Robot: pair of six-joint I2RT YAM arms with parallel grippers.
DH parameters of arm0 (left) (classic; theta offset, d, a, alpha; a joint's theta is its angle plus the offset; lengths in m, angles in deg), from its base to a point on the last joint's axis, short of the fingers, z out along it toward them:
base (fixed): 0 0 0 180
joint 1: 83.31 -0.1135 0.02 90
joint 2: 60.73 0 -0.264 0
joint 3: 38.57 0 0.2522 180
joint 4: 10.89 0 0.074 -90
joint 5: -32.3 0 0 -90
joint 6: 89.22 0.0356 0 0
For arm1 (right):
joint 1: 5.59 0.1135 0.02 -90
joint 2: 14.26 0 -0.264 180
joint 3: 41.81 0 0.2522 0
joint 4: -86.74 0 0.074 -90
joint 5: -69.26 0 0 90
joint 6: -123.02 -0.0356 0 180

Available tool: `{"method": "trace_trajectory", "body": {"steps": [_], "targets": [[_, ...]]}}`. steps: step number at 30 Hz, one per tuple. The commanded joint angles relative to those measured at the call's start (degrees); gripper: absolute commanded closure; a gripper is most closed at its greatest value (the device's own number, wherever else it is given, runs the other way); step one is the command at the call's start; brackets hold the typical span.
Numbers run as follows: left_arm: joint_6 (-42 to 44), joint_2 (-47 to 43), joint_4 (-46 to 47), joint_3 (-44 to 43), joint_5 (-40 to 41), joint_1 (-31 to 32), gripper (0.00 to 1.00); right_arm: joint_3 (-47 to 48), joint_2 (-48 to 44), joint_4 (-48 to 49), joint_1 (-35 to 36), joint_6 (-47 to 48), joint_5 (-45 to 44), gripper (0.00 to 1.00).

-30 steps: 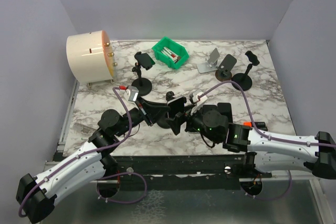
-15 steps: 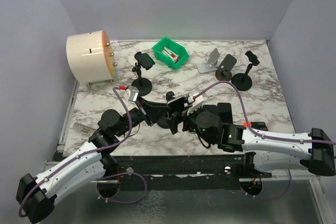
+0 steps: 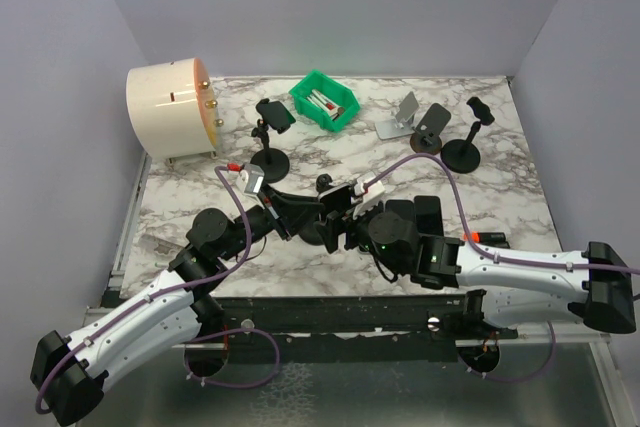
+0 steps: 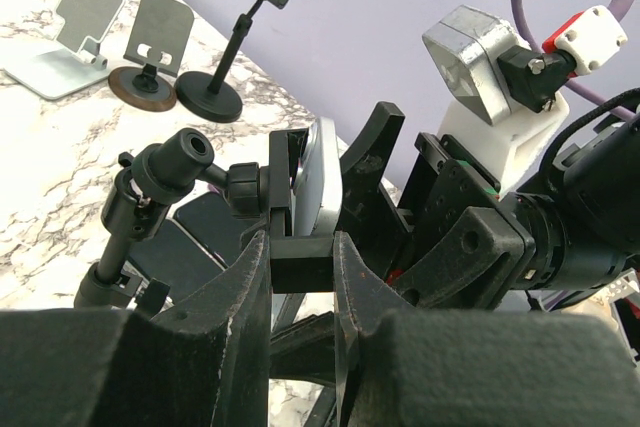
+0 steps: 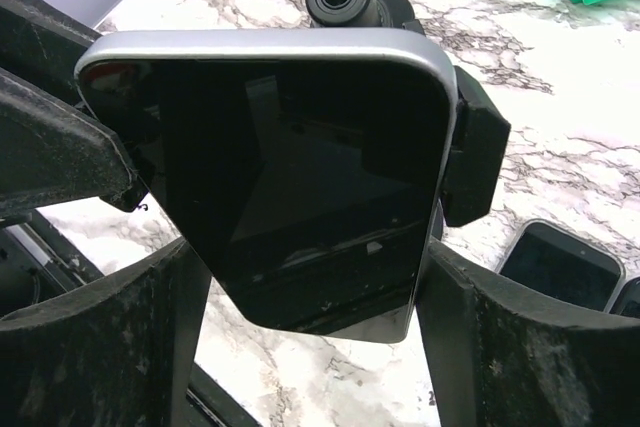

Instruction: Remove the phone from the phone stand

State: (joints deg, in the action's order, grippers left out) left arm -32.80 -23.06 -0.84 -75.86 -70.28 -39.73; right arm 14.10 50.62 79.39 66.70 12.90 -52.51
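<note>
The phone (image 5: 300, 167) sits in the phone stand (image 4: 160, 177), right between the two fingers of the right gripper (image 5: 310, 292), one finger at each side edge. Whether they squeeze it yet cannot be told. The left gripper (image 4: 300, 267) pinches the phone stand tight.

Base of phone stand (image 5: 470, 162), seemingly behind phone (image 5: 300, 177)

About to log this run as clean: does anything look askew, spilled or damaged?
Nothing stands out. The phone sits in the clamp of the phone stand; a second phone lies flat on the table nearby.
</note>
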Motion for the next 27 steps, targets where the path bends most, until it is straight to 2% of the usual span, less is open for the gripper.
{"method": "trace_trajectory", "body": {"steps": [1, 14, 16, 27], "targets": [[0.19, -0.66, -0.61, 0.41, 0.29, -0.24, 1.00, 1.72, 0.77, 0.27, 0.35, -0.66, -1.72, 0.24], [-1.78, -1.84, -0.10, 0.78, -1.11, -0.24, 1.00, -1.24, -4.54, -1.63, 0.31, -2.40, -0.73, 0.97], [-2.70, -2.26, 0.65, 1.40, -0.97, -0.29, 1.00, -2.17, -5.83, -1.43, 0.31, -3.08, -0.16, 1.00], [-5.88, -2.90, 3.78, 3.10, -0.10, -0.33, 1.00, -6.08, -10.48, -0.37, 0.31, -4.91, 3.33, 1.00]]}}
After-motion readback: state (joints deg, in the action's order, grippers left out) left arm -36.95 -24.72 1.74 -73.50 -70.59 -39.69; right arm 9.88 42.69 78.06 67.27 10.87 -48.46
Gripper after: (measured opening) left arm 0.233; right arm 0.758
